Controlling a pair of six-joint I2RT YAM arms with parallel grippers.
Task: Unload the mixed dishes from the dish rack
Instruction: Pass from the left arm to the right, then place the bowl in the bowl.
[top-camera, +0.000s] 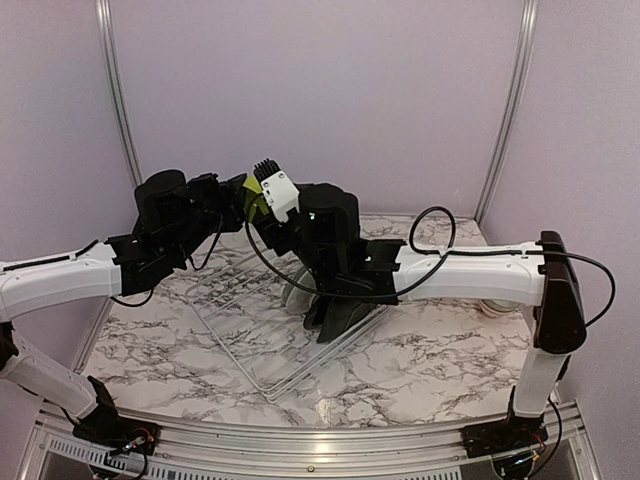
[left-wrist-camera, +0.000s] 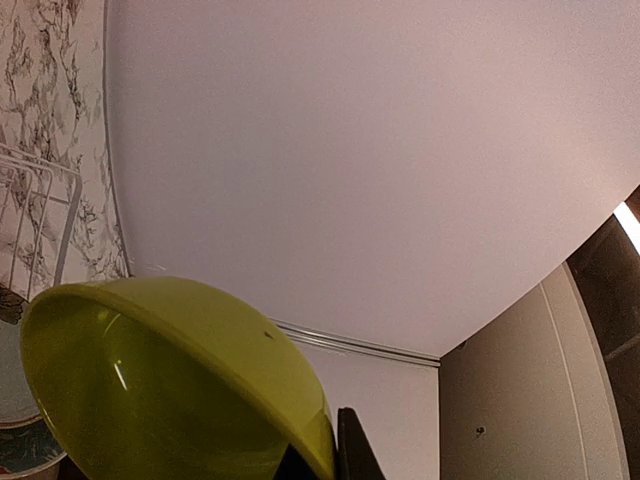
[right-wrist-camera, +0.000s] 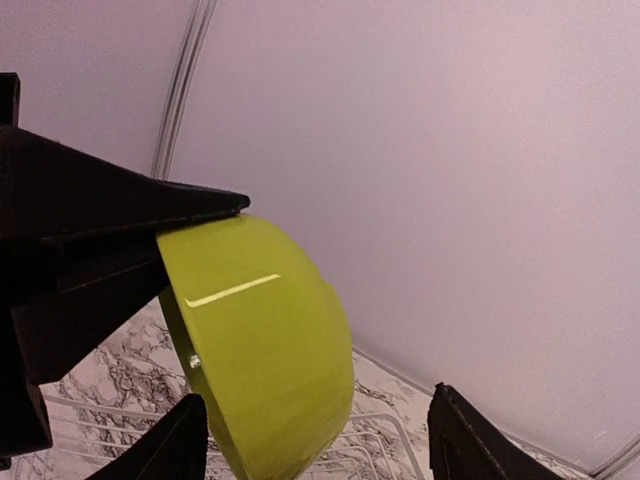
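A lime-green bowl (top-camera: 253, 203) hangs in the air above the dish rack (top-camera: 262, 335), tipped on its side. My left gripper (left-wrist-camera: 335, 458) is shut on the bowl's (left-wrist-camera: 170, 385) rim, one dark finger inside and one outside. In the right wrist view the bowl (right-wrist-camera: 265, 340) sits between the spread fingers of my right gripper (right-wrist-camera: 315, 432), which is open; I see no firm contact. The left gripper's fingers (right-wrist-camera: 150, 215) pinch the rim at upper left. Black squarish plates (top-camera: 342, 312) and a pale bowl (top-camera: 298, 293) stand in the rack under my right arm.
A whitish round dish (top-camera: 497, 306) lies on the marble table behind my right forearm. Pale dishes (left-wrist-camera: 15, 395) show at the lower left of the left wrist view, beside the rack's white wire (left-wrist-camera: 35, 215). Lilac walls close in the back and sides.
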